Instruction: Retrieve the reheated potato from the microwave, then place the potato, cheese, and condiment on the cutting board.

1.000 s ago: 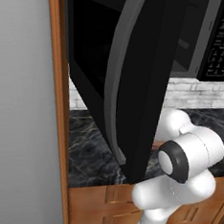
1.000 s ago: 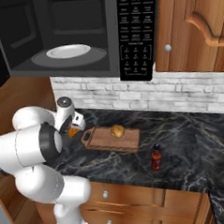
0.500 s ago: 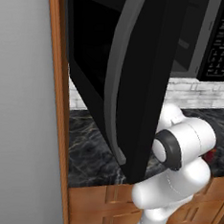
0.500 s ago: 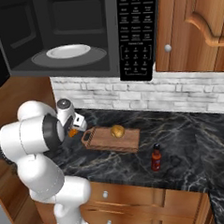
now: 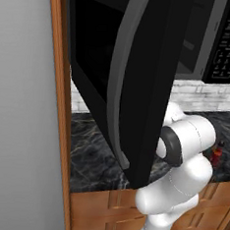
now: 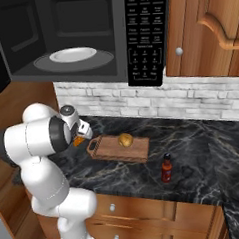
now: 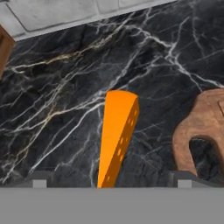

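1. Under the microwave (image 6: 86,38), whose door hangs open on 1 bare plate (image 6: 73,54), the gripper (image 6: 83,131) hovers over the counter (image 6: 209,156), jaws spread wide and empty, evidently lined up to straddle the cheese.
2. Directly below it lies 1 cheese (image 7: 116,135) wedge, just beside the cutting board (image 6: 118,150) handle.
3. On the board rests 1 potato (image 6: 125,139), apparently delivered already.
4. Farther right stands 1 condiment (image 6: 166,167) bottle, well apart from the board, awaiting transfer.

You're looking at a black marbled countertop (image 6: 203,146) filling the middle of the right base view. The cutting board (image 6: 121,149) is lying at its centre-left, the cheese (image 7: 116,135) is resting just left of the board's handle, and the condiment (image 6: 167,168) is standing lower right of the board.
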